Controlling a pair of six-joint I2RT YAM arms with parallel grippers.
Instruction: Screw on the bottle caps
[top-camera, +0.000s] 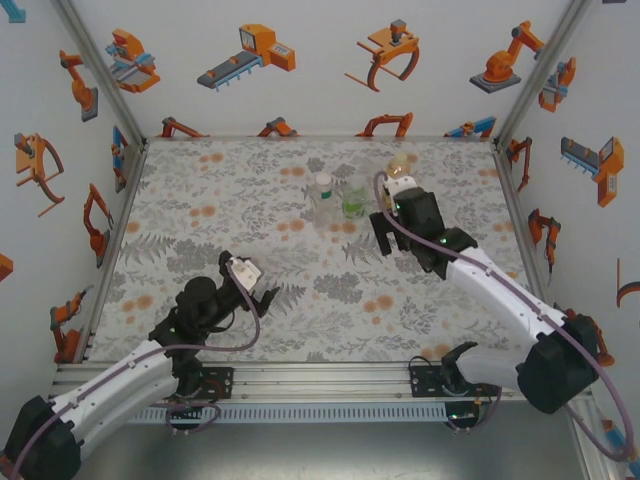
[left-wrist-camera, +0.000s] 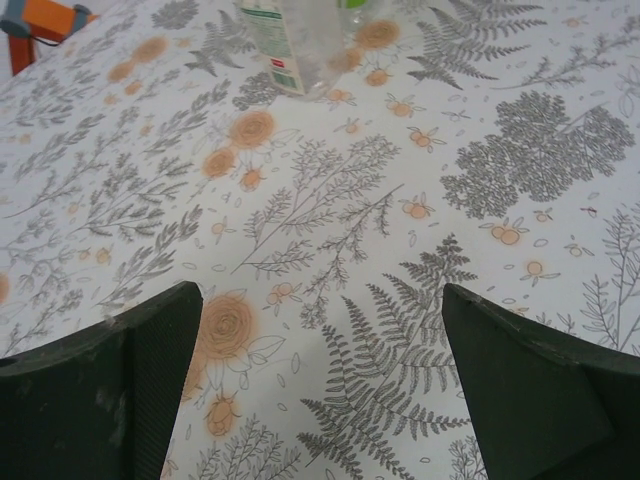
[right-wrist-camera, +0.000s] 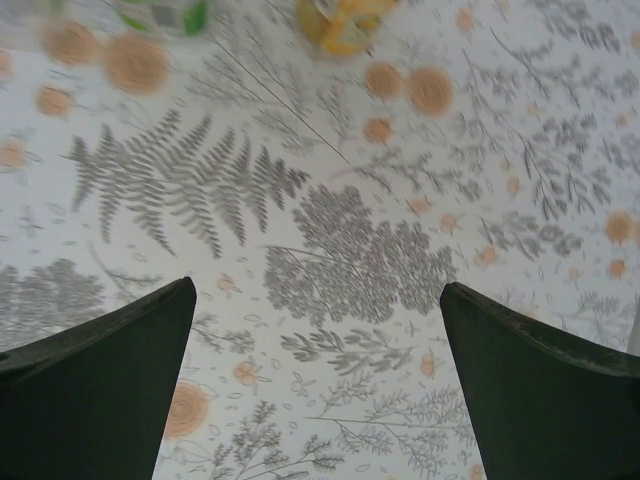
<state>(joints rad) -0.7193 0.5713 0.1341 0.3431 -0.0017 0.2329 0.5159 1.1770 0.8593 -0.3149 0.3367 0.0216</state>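
Note:
Three bottles stand together at the far middle of the mat: a clear labelled one (top-camera: 322, 198) with a whitish cap (top-camera: 323, 180) on its neck, a short green one (top-camera: 354, 202), and an amber one (top-camera: 400, 166) with a pale top, partly behind my right wrist. My right gripper (top-camera: 390, 244) hangs open just right of and nearer than the green bottle, with nothing between its fingers (right-wrist-camera: 318, 295). The green (right-wrist-camera: 165, 12) and amber (right-wrist-camera: 345, 22) bottles are blurred at that view's top edge. My left gripper (top-camera: 258, 282) is open and empty (left-wrist-camera: 320, 300), well short of the clear bottle (left-wrist-camera: 290, 40).
The floral mat (top-camera: 200, 190) covers the table inside white walls printed with orange robots (top-camera: 250, 55). Both arm bases sit on the rail (top-camera: 320, 385) at the near edge. Bare mat lies between the two grippers.

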